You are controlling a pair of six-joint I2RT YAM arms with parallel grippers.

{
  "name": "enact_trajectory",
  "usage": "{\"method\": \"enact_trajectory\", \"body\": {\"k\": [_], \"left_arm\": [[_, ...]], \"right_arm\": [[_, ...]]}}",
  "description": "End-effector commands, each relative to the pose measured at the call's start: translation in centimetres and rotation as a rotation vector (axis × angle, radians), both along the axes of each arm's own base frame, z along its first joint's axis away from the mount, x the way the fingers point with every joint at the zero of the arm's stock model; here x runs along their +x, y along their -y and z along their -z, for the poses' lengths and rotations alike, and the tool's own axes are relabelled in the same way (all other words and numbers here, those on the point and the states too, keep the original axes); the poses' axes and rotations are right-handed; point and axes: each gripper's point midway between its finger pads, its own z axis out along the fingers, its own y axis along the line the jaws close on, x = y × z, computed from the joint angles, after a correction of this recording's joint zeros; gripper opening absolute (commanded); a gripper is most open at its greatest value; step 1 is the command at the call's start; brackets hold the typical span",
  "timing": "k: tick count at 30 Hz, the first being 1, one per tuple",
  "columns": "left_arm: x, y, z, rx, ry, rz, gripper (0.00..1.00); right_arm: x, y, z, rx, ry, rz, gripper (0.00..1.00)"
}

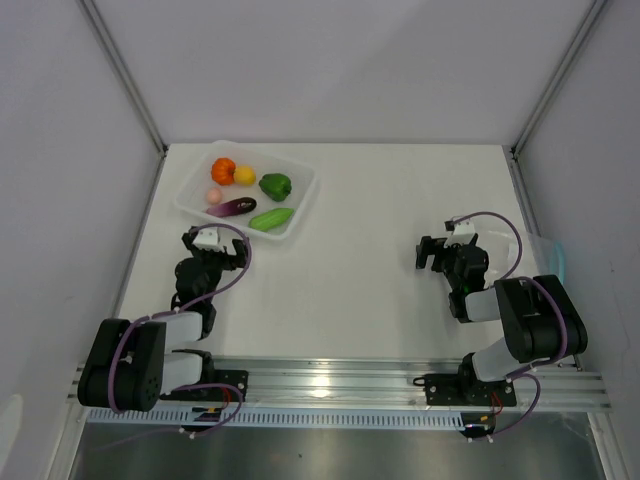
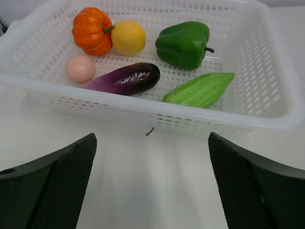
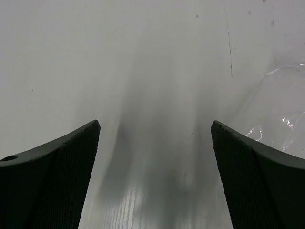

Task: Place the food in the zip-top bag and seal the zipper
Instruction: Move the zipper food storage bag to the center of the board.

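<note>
All six food pieces lie in the white basket (image 2: 57,88): pumpkin (image 2: 91,30), lemon (image 2: 128,37) and pepper (image 2: 183,44) along its far side; peach (image 2: 80,68), eggplant (image 2: 125,78) and cucumber (image 2: 199,90) along its near side. The left gripper (image 2: 151,139) faces the basket's near wall, fingers apart and empty. The right gripper (image 3: 155,126) is well right of the basket, fingers apart and empty. The zip-top bag (image 1: 540,250) lies farther right.

— How's the light on your feeds?
— Bright and flat, coming from above. On my top view the table (image 1: 370,260) is nearly washed out, and the rail (image 1: 325,377) glares white in the middle.
— Shadows?
— Soft ones. My right wrist view shows a broad grey smear of shadow on the table between the fingers (image 3: 52,181), and the bag (image 3: 281,121) glints at the right edge. My left wrist view is sharp, and the eggplant (image 2: 121,78) carries small white highlights.
</note>
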Motion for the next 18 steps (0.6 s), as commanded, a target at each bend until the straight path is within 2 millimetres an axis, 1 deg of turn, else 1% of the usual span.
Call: {"method": "enact_trajectory", "body": {"k": [1, 6, 7, 10, 11, 12, 13, 15, 16, 17, 18], "left_arm": [[1.1, -0.3, -3.0, 0.024, 0.101, -0.005, 0.99], [0.9, -0.2, -2.8, 0.026, 0.098, 0.000, 0.99], [0.8, -0.2, -3.3, 0.026, 0.117, 0.003, 0.99], [0.4, -0.5, -3.8, 0.019, 0.133, -0.018, 1.00], [0.2, -0.4, -4.4, 0.024, 0.152, -0.012, 0.99], [0.3, 0.0, -4.6, 0.029, 0.150, 0.002, 1.00], [0.2, 0.0, -4.5, 0.036, 0.146, -0.003, 0.99], [-0.2, 0.4, -4.9, 0.049, 0.161, 0.004, 1.00], [-0.3, 0.4, -4.7, 0.049, 0.144, 0.000, 1.00], [-0.3, 0.3, -4.9, 0.041, 0.142, -0.009, 0.99], [-0.4, 0.3, -5.3, 0.033, 0.143, -0.009, 0.99]], "right_arm": [[1.4, 0.4, -2.6, -0.026, 0.104, 0.017, 1.00], [1.4, 0.5, -2.5, -0.027, 0.101, 0.018, 0.99], [1.3, 0.5, -2.5, -0.027, 0.101, 0.018, 0.99], [1.4, 0.4, -2.6, -0.025, 0.104, 0.017, 0.99], [1.4, 0.5, -2.6, -0.027, 0.103, 0.020, 0.99], [1.3, 0.4, -2.5, -0.028, 0.101, 0.016, 0.99], [1.2, 0.1, -2.9, -0.028, 0.114, 0.007, 0.99], [0.8, -0.7, -3.3, -0.022, 0.124, -0.027, 0.99], [0.4, -1.1, -2.7, -0.035, 0.081, -0.044, 0.99], [0.2, -2.3, -4.2, -0.062, 0.102, -0.079, 0.99], [0.4, -2.0, -4.5, -0.092, 0.081, -0.032, 0.99]]}}
